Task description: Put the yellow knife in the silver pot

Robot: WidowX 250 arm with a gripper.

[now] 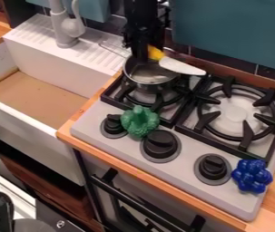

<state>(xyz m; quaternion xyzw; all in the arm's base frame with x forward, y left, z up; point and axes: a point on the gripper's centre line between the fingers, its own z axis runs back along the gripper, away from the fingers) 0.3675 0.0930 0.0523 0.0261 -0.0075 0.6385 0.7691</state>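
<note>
The likeliest trouble is the knife [182, 67] missing the pot [149, 85] if it is let go as it lies now. The yellow handle [156, 53] sits over the back of the pot, but the pale blade [187, 69] slants out past the rim, its tip well outside and pointing toward the neighbouring burner [247, 131]. With that much hanging off 1 side, the knife could tip over the rim and slide onto the stove [179, 159] or down behind the pot. A second risk is the height: I can't judge how far the knife is above the rim, so a downward move might press the blade on the edge, twist the handle in the grip or tilt the pot, which looks small and light. Shifting the knife toward the sink side and turning the blade inward first would ease both. The green toy [140, 121] lies by the knobs in front of the pot, away from a short correction. As for pose, the arm [144, 20] comes in from the top edge, and the gripper [140, 57] hangs nearly straight down over the pot's back part. Its jaws look clamped on the yellow handle, with the blade jutting out sideways and slightly downward.
</note>
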